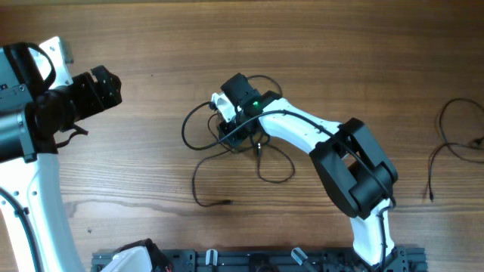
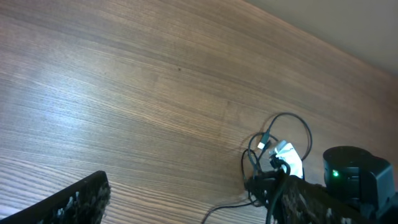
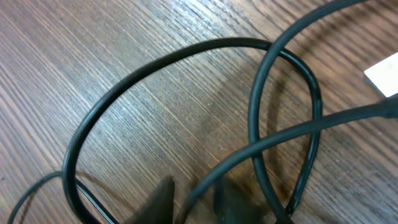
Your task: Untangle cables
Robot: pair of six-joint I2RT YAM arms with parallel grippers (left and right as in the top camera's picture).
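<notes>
Wood-grain tabletop point(image 1: 151, 45), matte brown, fills your every view. Thin, glossy black cables point(image 3: 230, 42) lie in tangled loops at overhead centre, where the right gripper point(image 3: 196, 199) pinches one strand. Left gripper point(image 1: 112, 87), upper left, gapes wide.

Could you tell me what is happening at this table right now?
The right arm's pincer is down in the tangled black cables, its fingertips either side of one strand; a firm grip isn't clear. The left pincer hangs open aside, holding nothing. One more cable lies apart near the table's right edge.
</notes>
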